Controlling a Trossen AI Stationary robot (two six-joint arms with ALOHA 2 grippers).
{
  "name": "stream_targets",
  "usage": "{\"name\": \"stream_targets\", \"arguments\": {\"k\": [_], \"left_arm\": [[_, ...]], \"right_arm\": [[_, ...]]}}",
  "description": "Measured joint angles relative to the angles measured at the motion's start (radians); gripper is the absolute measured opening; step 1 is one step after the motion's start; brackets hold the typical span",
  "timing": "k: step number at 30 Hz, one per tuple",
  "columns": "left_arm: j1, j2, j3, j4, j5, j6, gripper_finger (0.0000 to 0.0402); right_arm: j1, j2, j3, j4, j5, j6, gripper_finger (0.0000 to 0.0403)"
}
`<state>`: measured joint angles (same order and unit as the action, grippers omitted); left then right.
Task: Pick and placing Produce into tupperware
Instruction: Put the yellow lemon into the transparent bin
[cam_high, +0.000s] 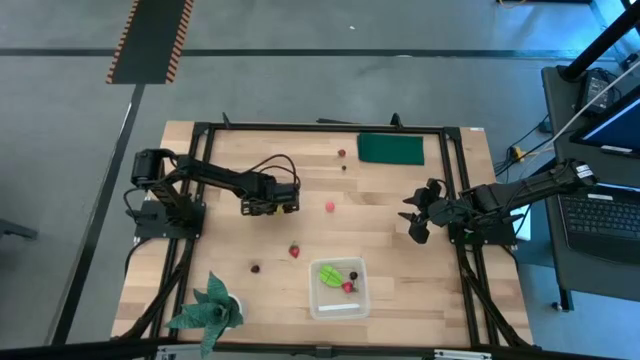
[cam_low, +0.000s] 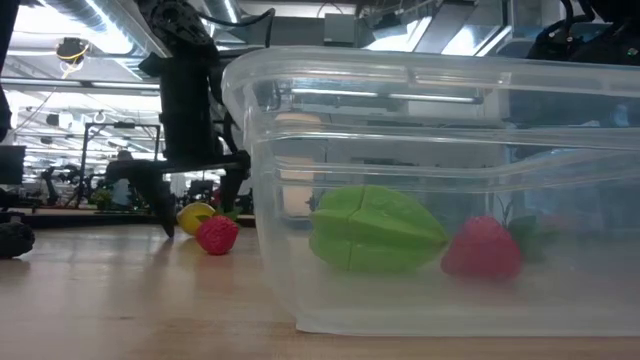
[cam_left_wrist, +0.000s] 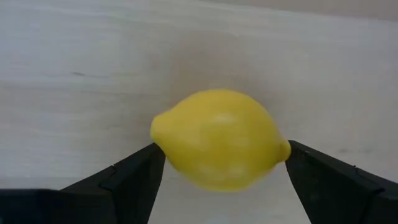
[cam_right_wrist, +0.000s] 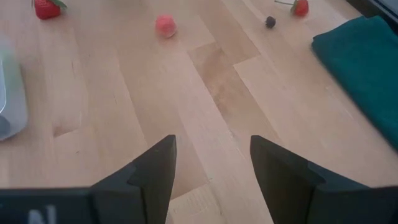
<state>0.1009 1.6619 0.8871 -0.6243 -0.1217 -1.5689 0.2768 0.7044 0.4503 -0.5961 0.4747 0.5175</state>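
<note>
My left gripper (cam_high: 270, 207) is low over the table's middle left, shut on the yellow lemon (cam_left_wrist: 217, 140), which the high view hides under the gripper. The lemon (cam_low: 195, 215) sits on the wood behind a red strawberry (cam_low: 217, 235). The clear tupperware (cam_high: 340, 287) stands near the table's near edge and holds a light green piece (cam_low: 375, 230) and a red berry (cam_low: 482, 248). A pink berry (cam_high: 329, 207), the strawberry (cam_high: 295, 251), a dark berry (cam_high: 255, 268) and two small far ones (cam_high: 341, 154) lie loose. My right gripper (cam_high: 415, 215) hangs open at the table's right, holding nothing. My left gripper has the lemon pinched between its two fingers, one at each pointed end (cam_left_wrist: 155, 134) (cam_left_wrist: 286, 149), so the fruit's length spans the gap. The fingers (cam_left_wrist: 134, 180) come from above, pointing down. The lemon's underside rests on the table.
A dark green pad (cam_high: 392, 148) lies at the far right of the table. A teal leafy plant (cam_high: 208, 310) stands at the near left corner. Bare wood (cam_right_wrist: 205, 106) stretches ahead of my right gripper (cam_right_wrist: 211, 168). A black frame borders the table.
</note>
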Motion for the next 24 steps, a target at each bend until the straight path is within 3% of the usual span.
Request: {"name": "stream_targets", "arguments": {"k": [13,24], "left_arm": [[-0.002,0.002,-0.001,-0.101,-0.027,0.388,0.0321],[0.000,0.002,-0.001,-0.100,-0.060,0.337,0.0321]], "right_arm": [[0.001,0.000,0.000,0.000,-0.027,0.006,0.0208],[0.001,0.000,0.000,0.001,-0.032,0.030,0.0208]]}}
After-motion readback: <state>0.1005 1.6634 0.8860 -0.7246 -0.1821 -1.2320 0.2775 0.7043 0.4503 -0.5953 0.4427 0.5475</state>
